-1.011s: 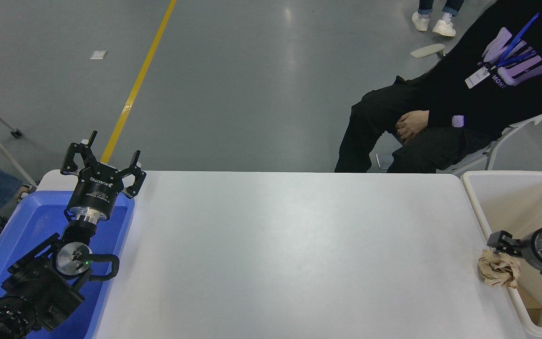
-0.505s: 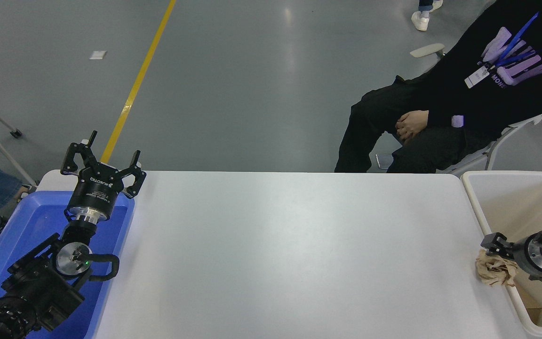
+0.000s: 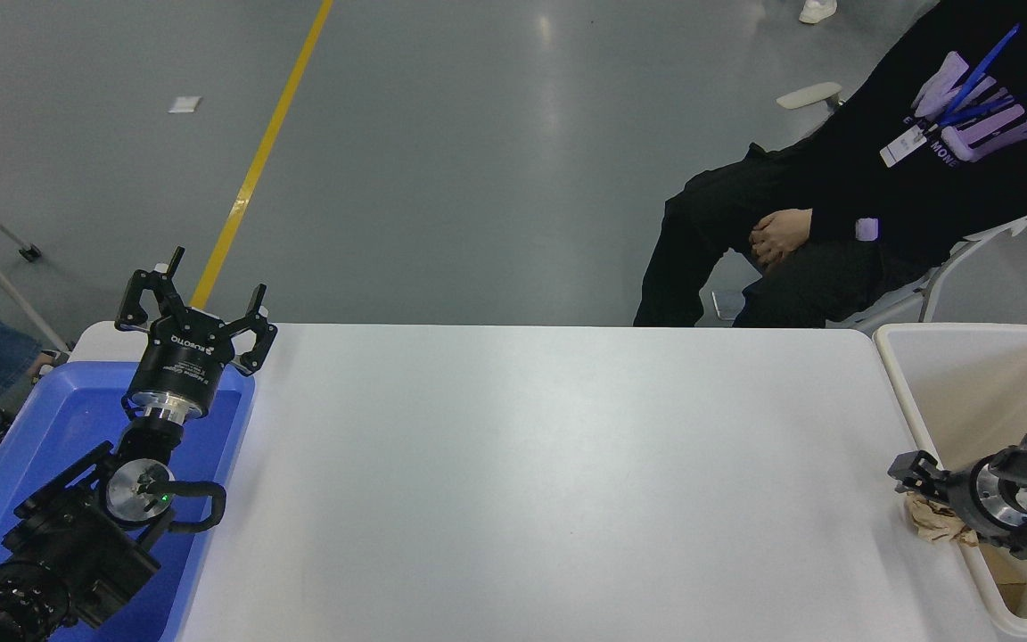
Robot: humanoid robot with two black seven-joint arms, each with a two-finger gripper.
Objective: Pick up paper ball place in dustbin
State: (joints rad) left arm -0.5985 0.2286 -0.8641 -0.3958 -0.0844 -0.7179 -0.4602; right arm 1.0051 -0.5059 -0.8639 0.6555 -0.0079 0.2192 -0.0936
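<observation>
The tan, crumpled paper ball (image 3: 931,524) lies at the table's right edge, touching the outer wall of the cream-white dustbin (image 3: 968,343). My right gripper (image 3: 916,499) reaches in from the right over the bin's rim and sits low over the ball, covering its upper part. One black finger (image 3: 910,470) shows just beyond the ball; the other is hidden. The jaws look spread around the ball, not closed on it. My left gripper (image 3: 193,299) stays parked, open, above the far end of the blue tray.
A shallow blue tray (image 3: 50,419) sits under the left arm at the table's left edge. A person in black sits on a chair (image 3: 950,276) beyond the far right corner. A brown scrap (image 3: 1004,584) lies in the bin.
My right gripper has moved left and downward onto the paper ball, hiding more of it. The ball has shifted slightly left. The left arm has not moved.
</observation>
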